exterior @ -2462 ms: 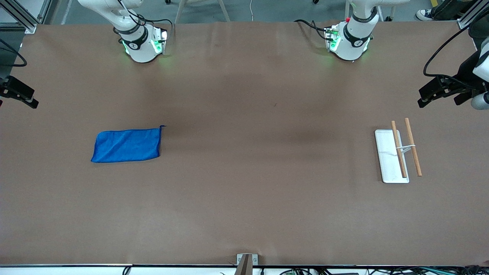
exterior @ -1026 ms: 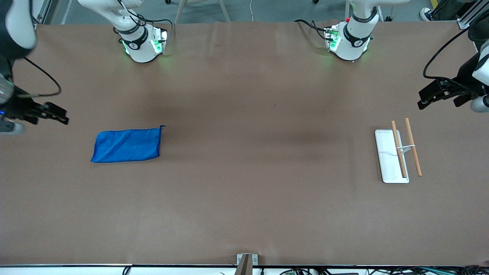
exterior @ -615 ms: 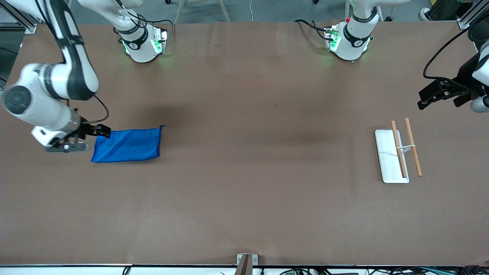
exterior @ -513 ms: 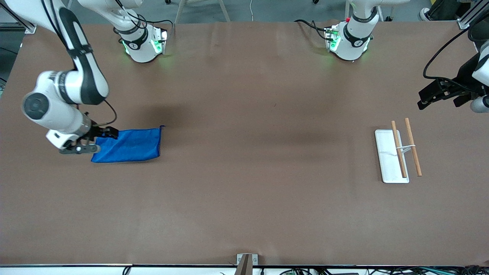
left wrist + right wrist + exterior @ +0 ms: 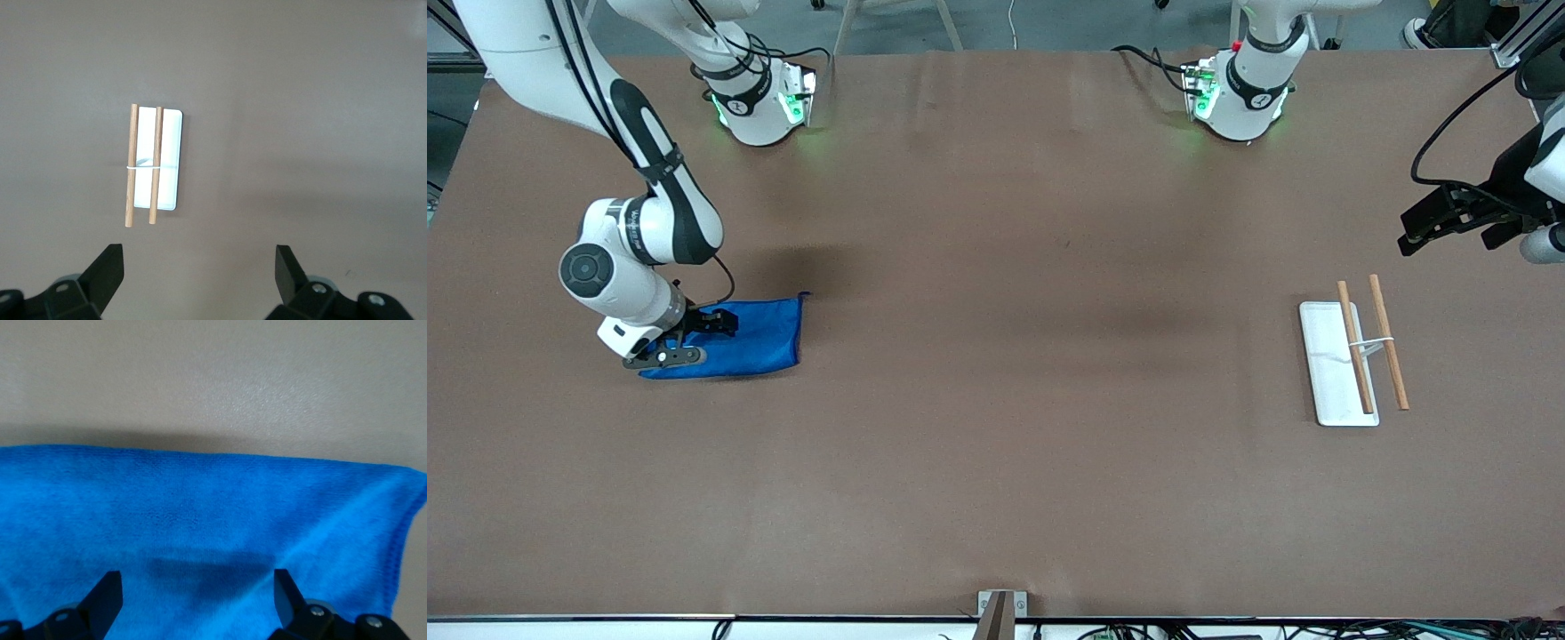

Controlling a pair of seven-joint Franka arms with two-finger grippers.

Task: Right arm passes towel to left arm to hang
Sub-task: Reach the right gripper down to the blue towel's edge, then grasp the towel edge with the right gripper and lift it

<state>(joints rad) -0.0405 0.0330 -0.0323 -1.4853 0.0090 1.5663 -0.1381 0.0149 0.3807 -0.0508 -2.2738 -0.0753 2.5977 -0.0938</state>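
Two hands are mine. From the front view, my right hand (image 5: 694,338) is low over the small bright blue rectangular soft cloth towel (image 5: 751,338), at the towel's end away from the white rack base with two wooden rods (image 5: 1347,360); the towel lies flat on the brown worktop (image 5: 996,444), well apart from that rack. My left hand (image 5: 1440,218) waits in the air near the rack.

Left wrist view: fingers (image 5: 107,270) spread, nothing between them; the rack (image 5: 157,160) lies below.

Right wrist view: my fingers (image 5: 107,593) are spread apart over the towel (image 5: 200,513), not yet closed on it. I judge it light, limp and prone to droop, so I would pinch near the short stitched edge. Its nap is plush, its hem (image 5: 403,520) darker.
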